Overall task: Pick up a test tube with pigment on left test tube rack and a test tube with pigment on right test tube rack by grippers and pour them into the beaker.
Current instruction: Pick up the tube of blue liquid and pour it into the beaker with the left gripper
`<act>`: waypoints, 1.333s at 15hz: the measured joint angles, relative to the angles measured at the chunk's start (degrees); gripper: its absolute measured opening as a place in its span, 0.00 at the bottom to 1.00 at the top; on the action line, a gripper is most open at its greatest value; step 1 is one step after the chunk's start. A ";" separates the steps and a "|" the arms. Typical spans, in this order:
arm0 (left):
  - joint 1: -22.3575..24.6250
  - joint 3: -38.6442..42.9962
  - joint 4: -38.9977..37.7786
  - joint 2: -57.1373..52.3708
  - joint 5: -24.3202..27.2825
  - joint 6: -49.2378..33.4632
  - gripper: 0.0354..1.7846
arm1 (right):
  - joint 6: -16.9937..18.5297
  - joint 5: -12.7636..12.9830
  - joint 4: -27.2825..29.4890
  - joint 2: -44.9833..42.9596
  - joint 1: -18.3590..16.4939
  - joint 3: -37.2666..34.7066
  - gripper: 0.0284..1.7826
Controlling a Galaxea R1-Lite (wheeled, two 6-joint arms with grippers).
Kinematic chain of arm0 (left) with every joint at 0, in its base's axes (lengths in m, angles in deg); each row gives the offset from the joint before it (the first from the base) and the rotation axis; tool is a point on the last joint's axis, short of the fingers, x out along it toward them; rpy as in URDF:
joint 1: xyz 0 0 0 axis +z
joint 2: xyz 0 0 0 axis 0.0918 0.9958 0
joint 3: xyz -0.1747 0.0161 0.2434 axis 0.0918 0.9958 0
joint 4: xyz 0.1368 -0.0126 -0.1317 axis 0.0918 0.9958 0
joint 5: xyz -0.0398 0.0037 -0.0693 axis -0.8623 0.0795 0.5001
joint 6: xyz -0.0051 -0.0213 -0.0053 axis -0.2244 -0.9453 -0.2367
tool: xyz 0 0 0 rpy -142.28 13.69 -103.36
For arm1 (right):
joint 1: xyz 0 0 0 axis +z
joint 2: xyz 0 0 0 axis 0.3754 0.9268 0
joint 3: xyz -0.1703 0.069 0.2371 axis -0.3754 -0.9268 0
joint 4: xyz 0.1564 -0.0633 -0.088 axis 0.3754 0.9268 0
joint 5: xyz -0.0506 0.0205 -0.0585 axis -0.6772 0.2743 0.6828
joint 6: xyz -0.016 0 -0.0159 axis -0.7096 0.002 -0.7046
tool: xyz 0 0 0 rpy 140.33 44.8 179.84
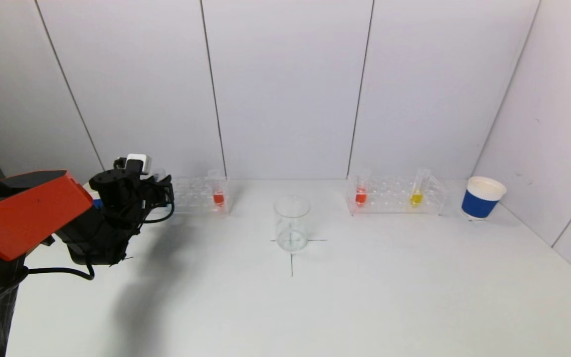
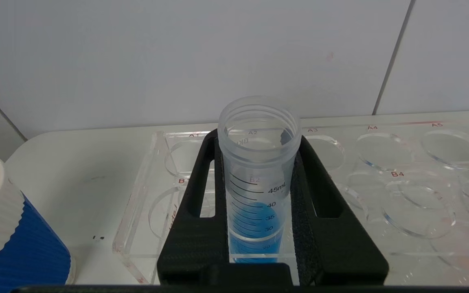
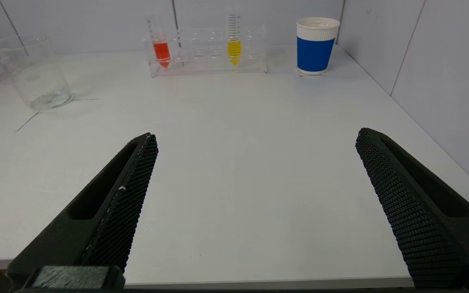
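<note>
My left gripper [image 1: 159, 191] is at the left end of the clear left rack [image 1: 191, 196]. In the left wrist view it [image 2: 259, 138] is shut on an open test tube with blue pigment [image 2: 259, 195] that stands upright in the rack [image 2: 397, 191]. A tube with red pigment [image 1: 218, 197] stands at that rack's right end. The empty glass beaker [image 1: 292, 223] stands mid-table on a cross mark. The right rack [image 1: 394, 196] holds a red tube [image 1: 361, 196] and a yellow tube [image 1: 417, 197]. My right gripper [image 3: 257, 134] is open and empty above the table's front edge, out of the head view.
A blue and white paper cup [image 1: 482, 198] stands right of the right rack, near the side wall. Another such cup [image 2: 10, 236] stands left of the left rack. White walls close off the table at the back and right.
</note>
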 joint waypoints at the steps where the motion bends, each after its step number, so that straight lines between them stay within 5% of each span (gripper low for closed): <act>1: 0.00 0.00 0.13 -0.24 0.00 0.00 0.24 | 0.00 0.02 0.00 0.00 0.00 0.00 0.99; 8: -0.24 -3.44 11.04 -9.86 -0.26 0.02 0.24 | 0.00 0.00 0.00 0.00 0.00 0.00 0.99; 16: -4.47 -21.81 36.06 -20.89 -2.47 0.17 0.24 | 0.00 0.00 0.00 0.00 0.00 0.00 0.99; 20: -9.35 -29.66 44.40 -21.70 0.88 3.11 0.24 | -0.02 0.00 0.02 0.00 0.00 0.00 0.99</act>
